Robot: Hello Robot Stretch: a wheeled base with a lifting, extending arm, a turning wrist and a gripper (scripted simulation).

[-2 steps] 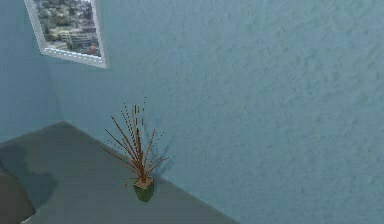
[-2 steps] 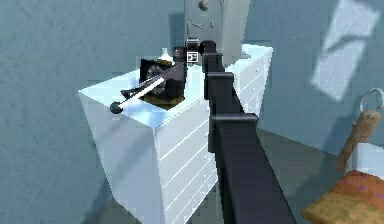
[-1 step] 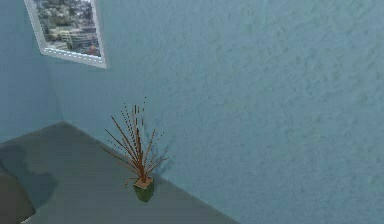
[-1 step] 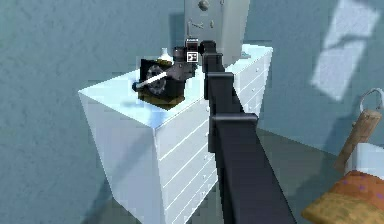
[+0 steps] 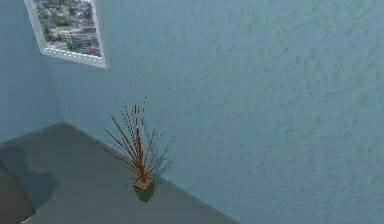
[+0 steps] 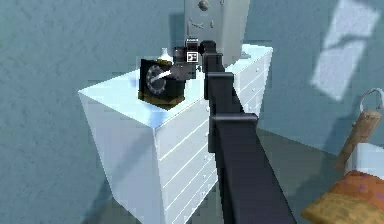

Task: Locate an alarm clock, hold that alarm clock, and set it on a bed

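Item, arm side view: white dresser (image 6: 130, 135) with drawer fronts; on its top, toward the near corner, the alarm clock (image 6: 158, 83), a small dark boxy body with a pale round face, upright and resting on the dresser surface; arm (image 6: 235, 140), a dark square bar rising from the bottom edge and reaching over the dresser top; at its far end two white squares (image 6: 190, 57) with black marks, and just left of them the gripper (image 6: 173, 72), its dark body and thin fingers lying at the alarm clock's upper right; contact between them cannot be told; whether the gripper holds anything cannot be told, since the clock stands on the surface right at it; behind the arm's end, a tall pale grey object (image 6: 208, 20) on the dresser, cut by the top edge; at the right edge, a curved wooden frame (image 6: 362, 130), kind unclear; bottom right corner, an orange patterned surface (image 6: 345, 195). Item, forward view: teal wall (image 5: 260, 90) meeting a grey floor (image 5: 70, 165); white-framed picture (image 5: 68, 28) at the upper left; on the floor near the wall, a potted plant (image 5: 137, 150) with thin reddish-brown spikes in a small dark pot; a dark rounded shape (image 5: 10, 205) at the bottom left corner, not identifiable.
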